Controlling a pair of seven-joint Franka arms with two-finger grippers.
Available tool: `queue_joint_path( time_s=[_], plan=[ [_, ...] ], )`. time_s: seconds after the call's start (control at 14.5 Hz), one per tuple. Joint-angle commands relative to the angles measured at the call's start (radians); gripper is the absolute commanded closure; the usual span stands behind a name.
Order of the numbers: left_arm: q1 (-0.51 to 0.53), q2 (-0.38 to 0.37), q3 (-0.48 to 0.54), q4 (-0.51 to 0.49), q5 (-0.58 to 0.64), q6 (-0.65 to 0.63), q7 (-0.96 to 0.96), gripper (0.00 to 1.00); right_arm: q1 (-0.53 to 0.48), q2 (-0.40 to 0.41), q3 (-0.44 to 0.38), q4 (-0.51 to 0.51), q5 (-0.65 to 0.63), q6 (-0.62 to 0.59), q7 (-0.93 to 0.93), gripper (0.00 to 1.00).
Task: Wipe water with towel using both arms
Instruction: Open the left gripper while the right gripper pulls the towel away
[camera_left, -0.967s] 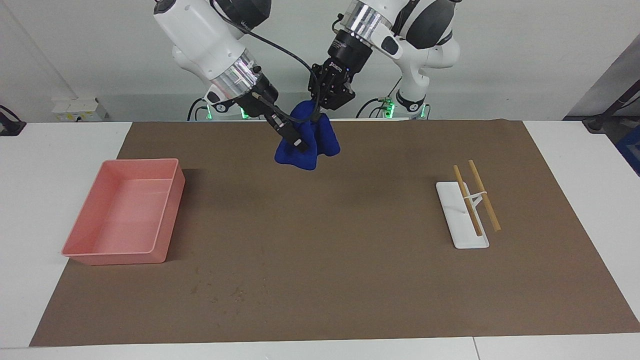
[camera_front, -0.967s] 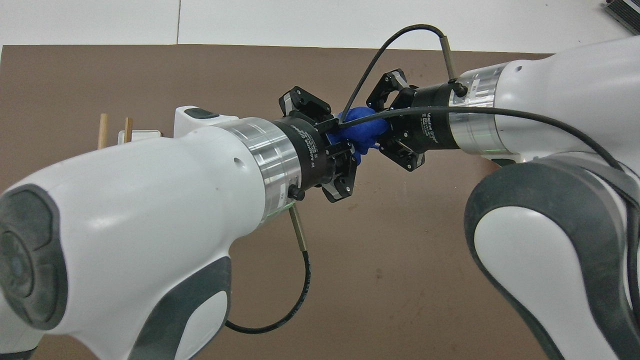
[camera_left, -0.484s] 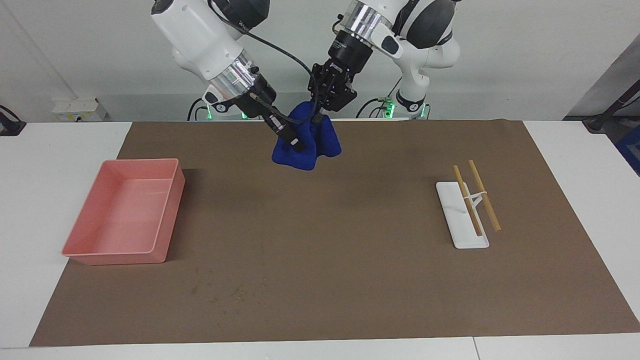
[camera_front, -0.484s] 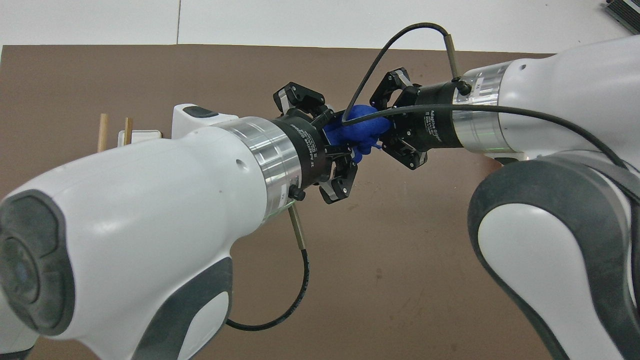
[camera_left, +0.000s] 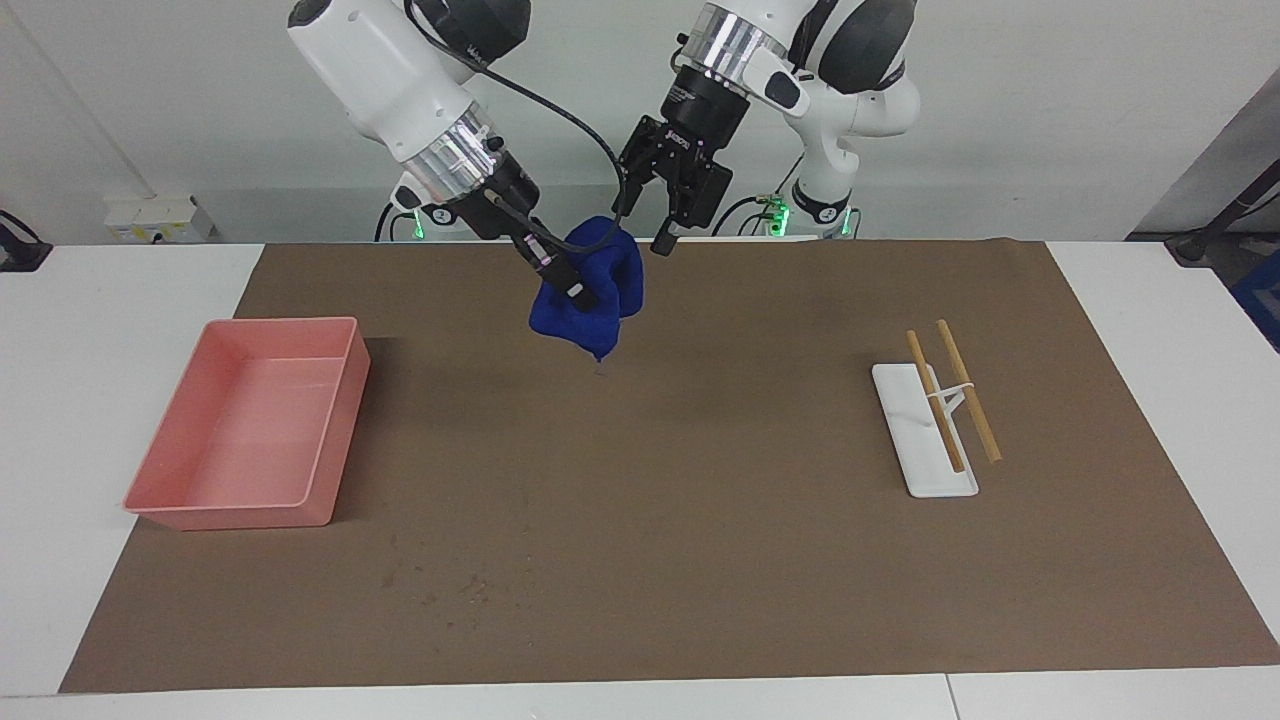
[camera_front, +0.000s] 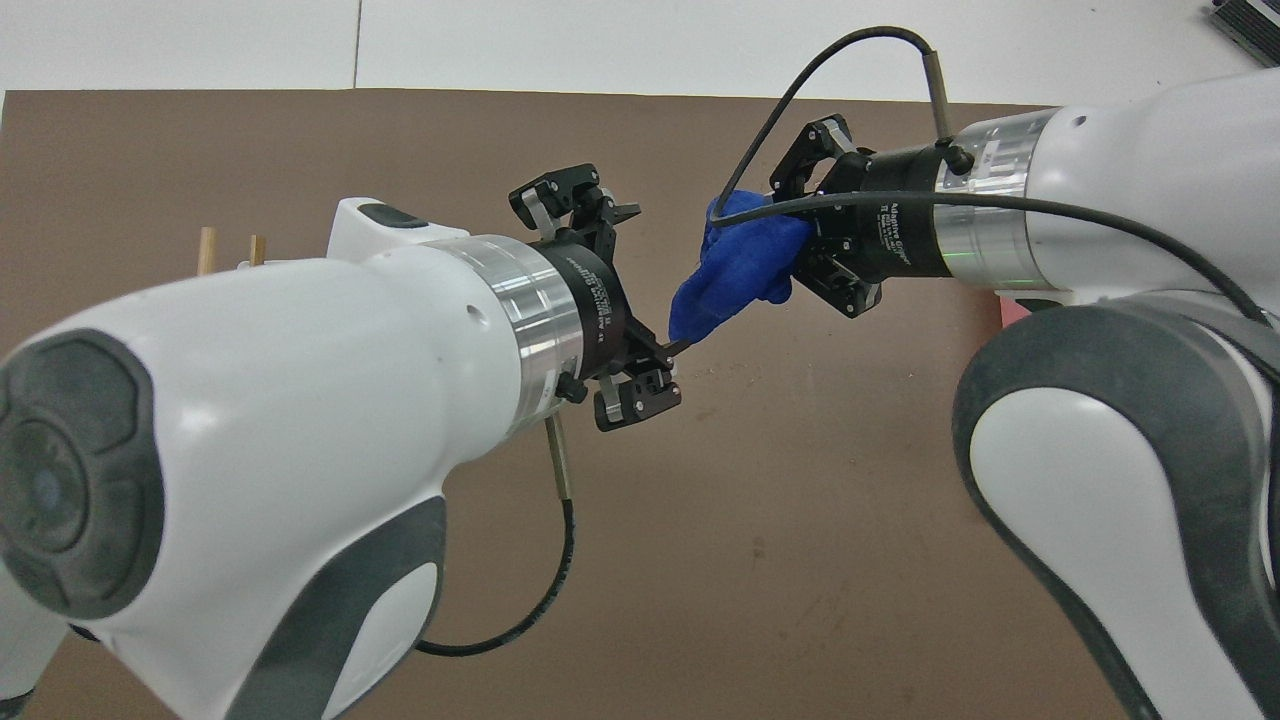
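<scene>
Between the two grippers, up in the air over the brown mat (camera_left: 700, 480), you have the towel (camera_left: 590, 290): a bunched royal-blue wad, hanging clear of the surface, lowest fold pointing down.

R gripper (camera_left: 575, 290): fingers clamped on the towel, cloth wrapped round the tips. In the overhead view the towel (camera_front: 740, 270) sits right at the R gripper (camera_front: 790, 255) and trails off from it toward the L one. R arm comes in slanting down, black cable looping over the wad.

L gripper (camera_left: 645, 225): fingers spread wide, nothing between them. You'll see it just beside the top of the towel, apart from it, no cloth in the gap. Overhead, the L gripper (camera_front: 640, 300) shows both fingers splayed, the towel's trailing end close to the lower one; can't tell if it brushes it.

So the towel is held by R only, L is off it.

Rest of the mat, rel. to the fingers:
- pink tray (camera_left: 160, 470): well away from both grippers, toward the R arm's end of the table, resting on the mat.
- white holder (camera_left: 925, 470) w/ two wooden sticks (camera_left: 965, 390) laid across it: well apart, toward the L arm's end.
- faint speckled marks on the mat, farther from the robots than the towel; can't tell if wet.
</scene>
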Motion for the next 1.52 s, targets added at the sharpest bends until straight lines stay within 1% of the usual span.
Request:
queue_joint_path(
  time_s=[0.0,0.14,0.28,0.48,0.62,0.76,0.9,1.04,1.11,1.24,1.31,1.45],
  plan=[
    [0.045,-0.021,0.027,0.014,0.005,-0.199,0.255,0.00,-0.038,0.027,0.007,-0.036,-0.023,0.100,-0.109,1.00],
    [0.091,-0.030,0.043,0.015,0.007,-0.287,0.437,0.00,-0.055,0.081,0.007,-0.030,-0.031,0.152,-0.210,1.00],
    [0.159,-0.033,0.052,0.015,0.007,-0.363,0.623,0.00,-0.073,0.156,0.007,-0.013,-0.079,0.228,-0.302,1.00],
    [0.294,-0.060,0.049,0.006,0.007,-0.440,0.917,0.00,-0.105,0.281,0.007,0.008,-0.106,0.357,-0.416,1.00],
    [0.380,-0.067,0.055,0.006,0.007,-0.501,1.158,0.00,-0.124,0.350,0.006,0.034,-0.104,0.422,-0.494,1.00],
    [0.456,-0.091,0.057,-0.029,0.037,-0.514,1.385,0.00,-0.142,0.418,0.006,0.074,-0.104,0.462,-0.577,1.00],
    [0.522,-0.110,0.058,-0.060,0.085,-0.517,1.611,0.00,-0.155,0.508,0.006,0.151,-0.104,0.502,-0.660,1.00],
    [0.597,-0.126,0.081,-0.092,0.088,-0.512,1.885,0.00,-0.165,0.599,0.006,0.241,-0.104,0.522,-0.703,1.00],
    [0.626,-0.134,0.096,-0.103,0.089,-0.517,1.999,0.00,-0.171,0.628,0.006,0.266,-0.104,0.538,-0.715,1.00],
    [0.648,-0.157,0.122,-0.149,0.099,-0.506,2.177,0.00,-0.172,0.653,0.006,0.263,-0.103,0.568,-0.723,1.00],
    [0.648,-0.168,0.133,-0.176,0.123,-0.502,2.258,0.00,-0.172,0.665,0.006,0.260,-0.103,0.577,-0.723,1.00],
    [0.640,-0.174,0.132,-0.201,0.206,-0.489,2.326,0.00,-0.168,0.670,0.007,0.248,-0.085,0.609,-0.722,1.00]
  ],
)
